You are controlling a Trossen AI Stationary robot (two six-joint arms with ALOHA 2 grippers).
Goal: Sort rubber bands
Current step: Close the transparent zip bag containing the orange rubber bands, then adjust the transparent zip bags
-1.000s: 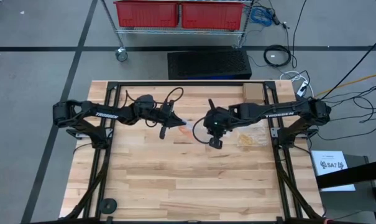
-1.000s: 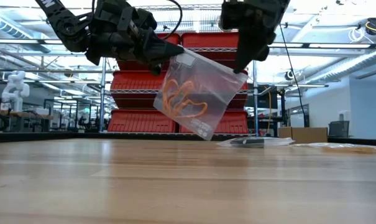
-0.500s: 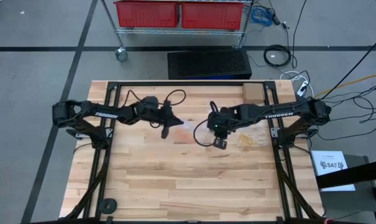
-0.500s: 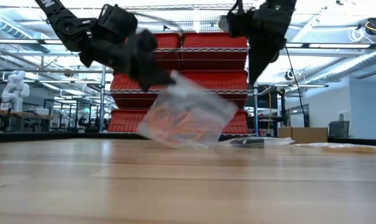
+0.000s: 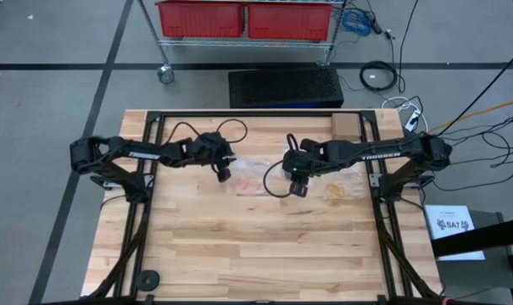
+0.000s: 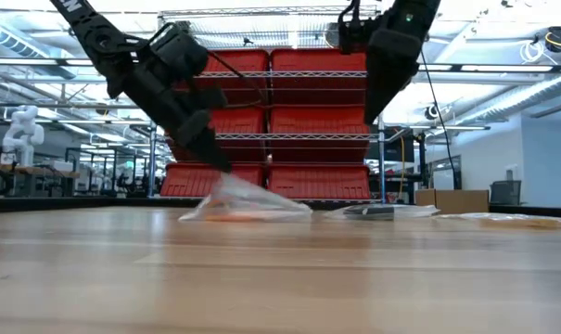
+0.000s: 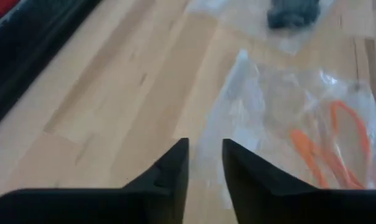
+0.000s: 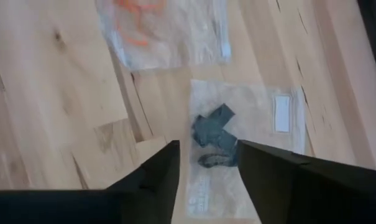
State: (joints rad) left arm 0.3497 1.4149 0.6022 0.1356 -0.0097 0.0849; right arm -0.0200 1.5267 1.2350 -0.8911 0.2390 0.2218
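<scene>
A clear zip bag (image 5: 253,178) with orange rubber bands (image 7: 312,149) inside lies on the wooden table between my two arms. My left gripper (image 7: 204,152) slants down at the bag's left edge (image 6: 217,178), open, with clear plastic showing between its fingers. My right gripper (image 8: 207,155) hangs open above the table, right of that bag and over a second clear bag holding black rubber bands (image 8: 212,140). Farther right lies a third bag with pale tan rubber bands (image 5: 341,188). My left gripper's fingertips (image 6: 215,165) stand right at the raised left edge of the orange-band bag, coming slanting down from the table's left. I cannot tell whether they touch the plastic. The bag lies on the table.
Black frame rails (image 5: 146,169) run along the table's left and right sides. A small cardboard box (image 5: 345,125) sits at the far right of the table. The near half of the tabletop (image 5: 256,254) is bare wood except for a round black disc by the left rail. Red bins (image 6: 289,121) stand on a rack beyond the far edge.
My left gripper has tipped downward and sunk toward the table, carrying the orange-band bag. The bag hung tilted in the air between both grippers; it has come away from my right gripper and now lies on the table with its left edge still raised. My right gripper has stayed high.
</scene>
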